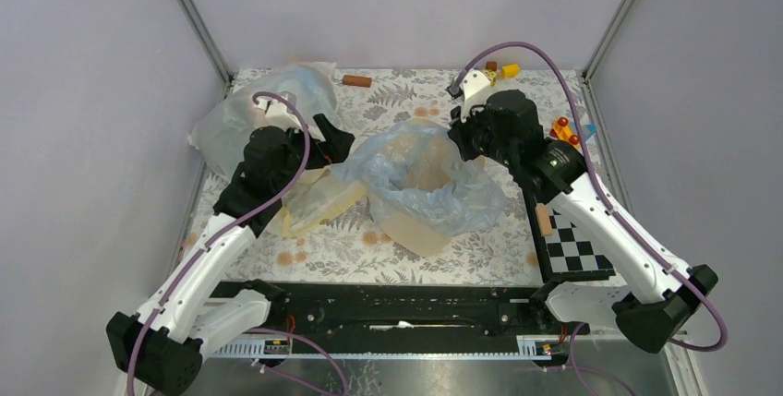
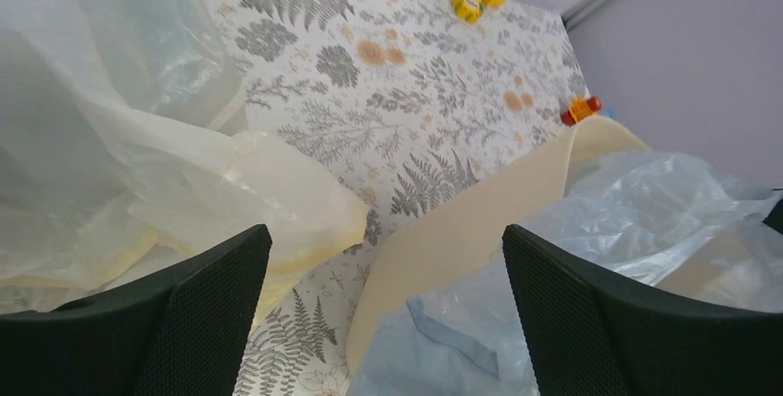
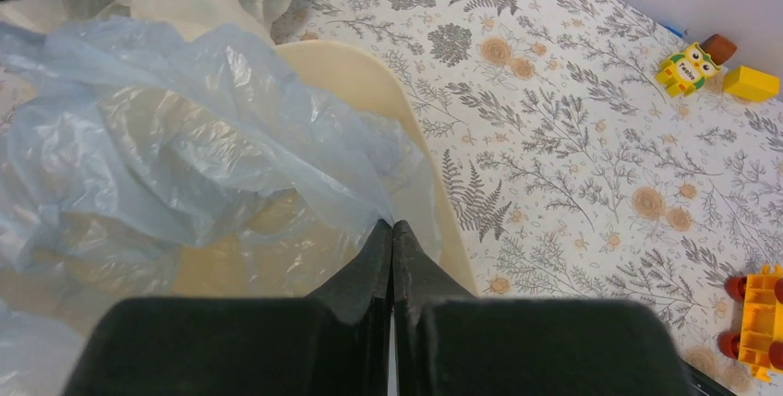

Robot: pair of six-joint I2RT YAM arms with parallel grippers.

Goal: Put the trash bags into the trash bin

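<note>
In the top view, the blue bag (image 1: 441, 191) is seen draped inside and over the bin (image 1: 427, 233) at the centre of the frame. In the left wrist view, the left gripper (image 2: 386, 232) is spread wide above the bin's wall. In the right wrist view, the right gripper (image 3: 392, 228) is pressed together at the bag's edge. Whether film is pinched cannot be told.

No text, label, number or sign can be read anywhere, except small lettering on the yellow owl toy's belly.
</note>
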